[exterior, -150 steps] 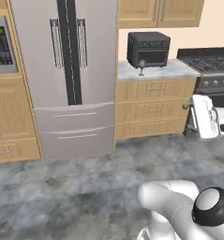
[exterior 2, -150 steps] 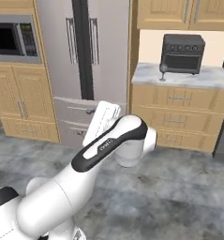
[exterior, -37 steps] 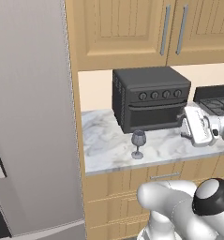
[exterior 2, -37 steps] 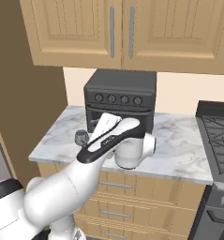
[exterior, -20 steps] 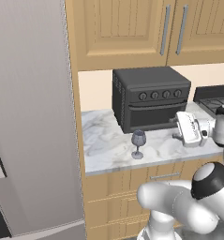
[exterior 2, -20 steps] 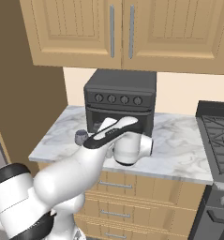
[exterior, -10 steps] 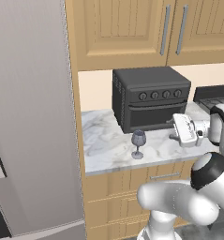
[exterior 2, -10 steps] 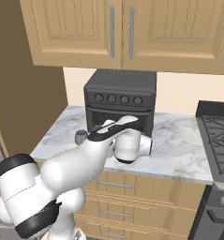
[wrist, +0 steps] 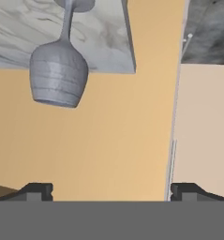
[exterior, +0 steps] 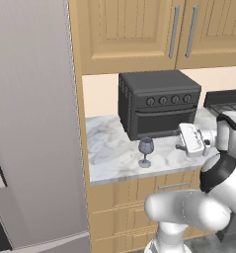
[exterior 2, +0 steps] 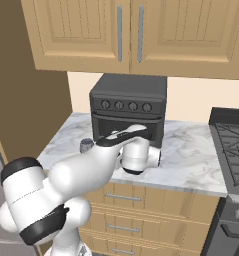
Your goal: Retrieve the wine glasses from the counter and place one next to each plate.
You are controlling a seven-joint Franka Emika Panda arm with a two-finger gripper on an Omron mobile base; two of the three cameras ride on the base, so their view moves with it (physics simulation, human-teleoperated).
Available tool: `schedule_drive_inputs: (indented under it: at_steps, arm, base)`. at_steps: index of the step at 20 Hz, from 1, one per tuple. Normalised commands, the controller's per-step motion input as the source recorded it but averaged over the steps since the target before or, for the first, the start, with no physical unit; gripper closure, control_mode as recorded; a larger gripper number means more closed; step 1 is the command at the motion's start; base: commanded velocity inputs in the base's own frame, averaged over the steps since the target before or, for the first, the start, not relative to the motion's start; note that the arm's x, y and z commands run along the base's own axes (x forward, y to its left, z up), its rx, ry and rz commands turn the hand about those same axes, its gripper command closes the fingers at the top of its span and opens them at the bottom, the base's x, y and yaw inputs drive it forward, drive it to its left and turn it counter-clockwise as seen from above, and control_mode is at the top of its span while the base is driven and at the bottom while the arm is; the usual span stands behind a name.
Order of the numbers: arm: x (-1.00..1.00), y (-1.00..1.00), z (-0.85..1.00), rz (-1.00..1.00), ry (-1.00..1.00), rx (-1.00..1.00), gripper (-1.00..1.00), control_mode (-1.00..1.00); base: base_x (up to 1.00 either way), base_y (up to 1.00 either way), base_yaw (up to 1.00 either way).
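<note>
One greyish-purple wine glass (exterior: 145,150) stands upright near the front edge of the marble counter (exterior: 107,150), in front of the toaster oven. My gripper (exterior: 180,143) hovers just right of it, level with it and pointing at it, with a gap between them. In the hand view the glass (wrist: 59,77) appears rolled upside down at the upper left, while the gripper (wrist: 111,191) stands open, its two tips wide apart with nothing between them. From the right base view the glass (exterior 2: 86,145) peeks out behind my arm. The plates are out of view.
A black toaster oven (exterior: 156,108) sits at the back of the counter, close behind the glass and hand. A tall grey fridge (exterior: 30,123) walls off the left side. A stove (exterior 2: 233,145) borders the counter on the right. Wooden cabinets (exterior 2: 126,32) hang overhead.
The hand has slid a little left and lower along the counter toward the glass, and the arm's elbow has swung round. The glass has stayed put and the jaws remain wide.
</note>
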Motion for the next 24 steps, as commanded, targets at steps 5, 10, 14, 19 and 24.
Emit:
schedule_drive_inputs:
  at_steps: [5,10,14,19,24]
  arm:
    - [0.05,0.07,-0.2,0.0,0.0,0.0,-1.0,-1.0]
    - [0.03,0.01,-0.14,0.0,0.01,0.0,-1.0,-1.0]
    - [0.07,0.03,-0.16,0.0,0.04,0.0,-1.0,-1.0]
    - [0.01,0.09,-0.13,0.0,0.06,0.0,-1.0,-1.0]
    - [0.0,0.16,-0.09,0.0,0.1,0.0,-1.0,-1.0]
  base:
    - [0.0,0.0,0.0]
    - [0.0,0.0,0.0]
    - [0.0,0.0,0.0]
    - [0.0,0.0,0.0]
    - [0.0,0.0,0.0]
